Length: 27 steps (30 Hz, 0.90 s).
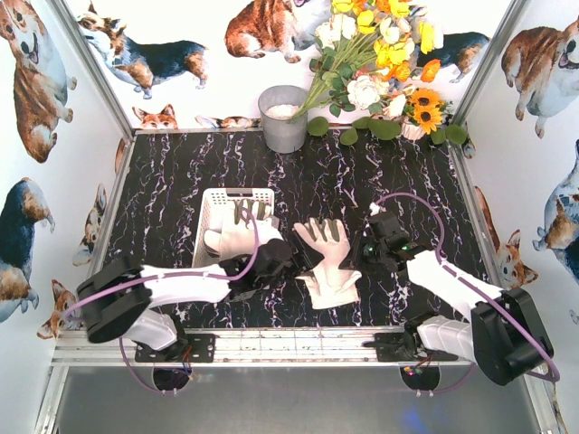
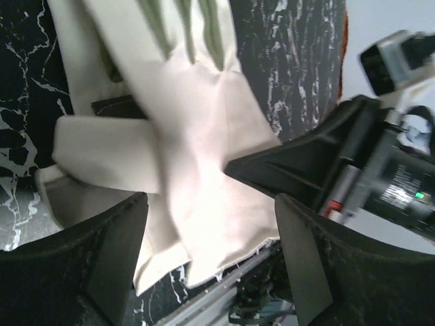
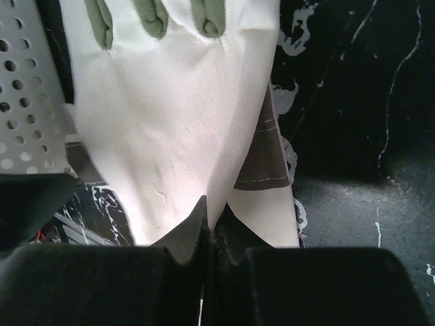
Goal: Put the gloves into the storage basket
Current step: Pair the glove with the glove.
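The left gripper stands wide open, with nothing held between its fingers. It hangs over the near end of the gloves, which lie in a small pile on the table, between the two arms and just right of the basket. The top glove of the pile lies flat, with its grey-patched fingers pointing to the back. The right gripper is closed tight and its tips are at the edge of this pile; I cannot tell whether some cloth is pinched between them. One more glove lies in the basket, toward its back right part, close to the left gripper
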Motion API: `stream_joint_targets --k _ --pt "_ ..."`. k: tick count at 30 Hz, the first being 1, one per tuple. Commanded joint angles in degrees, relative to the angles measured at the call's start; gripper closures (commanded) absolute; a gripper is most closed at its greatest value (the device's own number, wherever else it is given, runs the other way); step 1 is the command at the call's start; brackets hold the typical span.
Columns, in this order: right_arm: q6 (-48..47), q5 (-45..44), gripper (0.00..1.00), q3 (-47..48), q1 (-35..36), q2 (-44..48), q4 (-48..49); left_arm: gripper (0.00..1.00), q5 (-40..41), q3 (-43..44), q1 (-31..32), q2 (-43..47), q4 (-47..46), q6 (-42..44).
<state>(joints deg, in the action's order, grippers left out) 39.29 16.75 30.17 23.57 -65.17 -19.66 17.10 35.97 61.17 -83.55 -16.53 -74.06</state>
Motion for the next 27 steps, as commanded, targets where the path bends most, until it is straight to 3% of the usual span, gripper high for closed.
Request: stream_joint_targets --k 1,4,7,10,16,24,27 --pt "-0.34 -0.14 1.00 0.74 0.08 -0.81 -0.53 0.30 -1.99 0.55 0.15 6.51 7.21 2.01" --pt "0.64 -0.55 1.00 0.59 0.05 -1.18 -0.78 0.25 -1.16 3.87 0.08 9.97 14.35 7.63" --pt "2.15 -1.40 1.00 0.59 0.07 -1.15 -1.67 0.21 -0.13 11.46 -0.71 8.02 25.63 14.85" --pt "3.71 -3.02 1.00 0.05 0.01 -0.69 -2.37 0.30 -1.04 17.05 -1.76 3.00 33.62 18.10" --pt "5.07 -6.61 1.00 -0.56 -0.18 -1.28 -4.16 0.48 -3.09 21.50 -1.88 -5.34 34.59 22.15" --pt "4.87 -7.70 1.00 -0.21 -1.35 -3.25 -5.86 0.54 -3.23 23.18 -2.70 -10.65 34.64 27.54" --pt "4.61 -7.62 1.00 -0.29 -1.96 -3.46 -5.91 0.63 -4.69 22.33 -3.74 -13.08 33.83 28.95"
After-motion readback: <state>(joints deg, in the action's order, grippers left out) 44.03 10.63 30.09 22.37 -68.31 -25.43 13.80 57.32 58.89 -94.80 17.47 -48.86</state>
